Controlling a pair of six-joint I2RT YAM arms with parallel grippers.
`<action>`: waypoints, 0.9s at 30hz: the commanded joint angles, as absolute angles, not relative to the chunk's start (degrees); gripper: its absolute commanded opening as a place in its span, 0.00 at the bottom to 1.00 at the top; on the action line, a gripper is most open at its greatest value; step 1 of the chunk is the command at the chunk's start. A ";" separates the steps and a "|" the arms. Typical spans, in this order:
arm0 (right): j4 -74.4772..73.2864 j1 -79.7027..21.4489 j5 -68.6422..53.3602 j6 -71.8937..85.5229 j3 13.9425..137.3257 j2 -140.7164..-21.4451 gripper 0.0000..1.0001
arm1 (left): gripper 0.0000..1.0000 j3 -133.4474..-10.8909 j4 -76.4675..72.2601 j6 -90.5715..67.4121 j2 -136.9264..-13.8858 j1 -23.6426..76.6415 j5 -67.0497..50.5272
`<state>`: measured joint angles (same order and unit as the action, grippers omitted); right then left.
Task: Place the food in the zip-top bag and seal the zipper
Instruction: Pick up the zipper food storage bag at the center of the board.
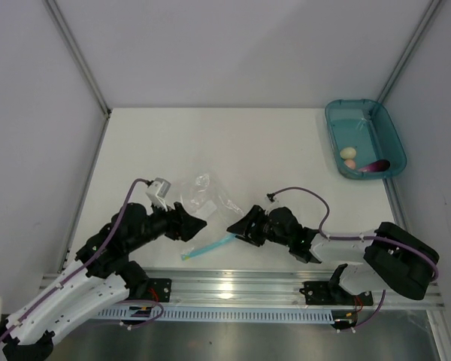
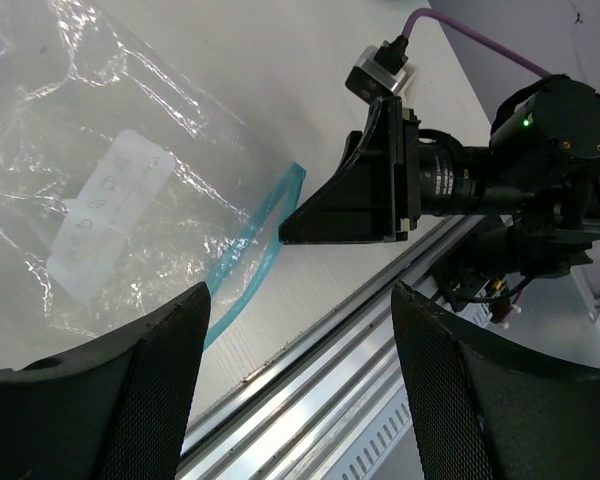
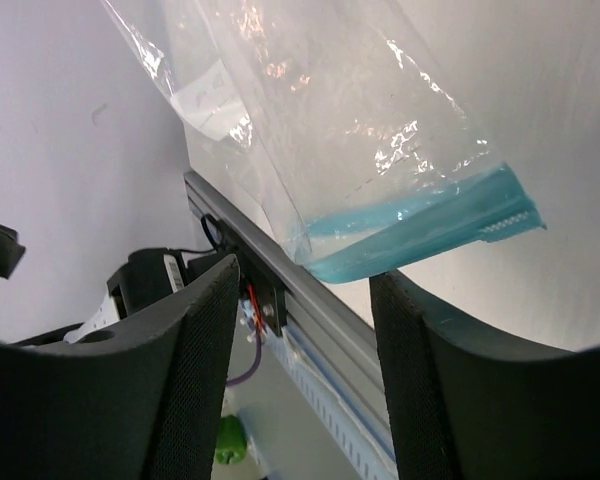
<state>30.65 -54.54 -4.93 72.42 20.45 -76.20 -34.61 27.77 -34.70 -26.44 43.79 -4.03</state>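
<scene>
The clear zip-top bag lies flat on the white table, its white label facing up. Its teal zipper strip points toward the near edge and shows in the left wrist view and the right wrist view. My left gripper is open and empty at the bag's left side. My right gripper is open and empty just right of the zipper. The two grippers face each other. The food sits in the teal tray: a cream piece, a peach-pink piece and a dark purple piece.
The teal plastic tray stands at the far right edge of the table. An aluminium rail runs along the near edge, seen close in both wrist views. Grey walls enclose the table on three sides.
</scene>
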 commanded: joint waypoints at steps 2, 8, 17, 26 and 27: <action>38.83 -54.84 0.00 71.28 20.57 -79.45 0.55 | 0.75 -36.56 27.77 -35.86 -27.68 47.28 2.35; 47.62 -54.76 0.00 71.63 20.04 -86.82 0.44 | 0.74 -36.65 29.00 -35.60 -27.95 49.39 4.92; 57.48 -53.00 -1.75 69.96 20.65 -93.78 0.00 | 0.73 -37.09 31.81 -36.12 -28.30 54.84 10.45; 37.82 -52.73 -2.90 63.04 25.39 -80.70 0.00 | 0.73 -38.67 33.40 -34.46 -30.94 56.43 13.62; 35.01 -52.65 -3.07 61.97 27.58 -79.20 0.00 | 0.74 -38.76 32.70 -34.11 -31.20 56.43 13.62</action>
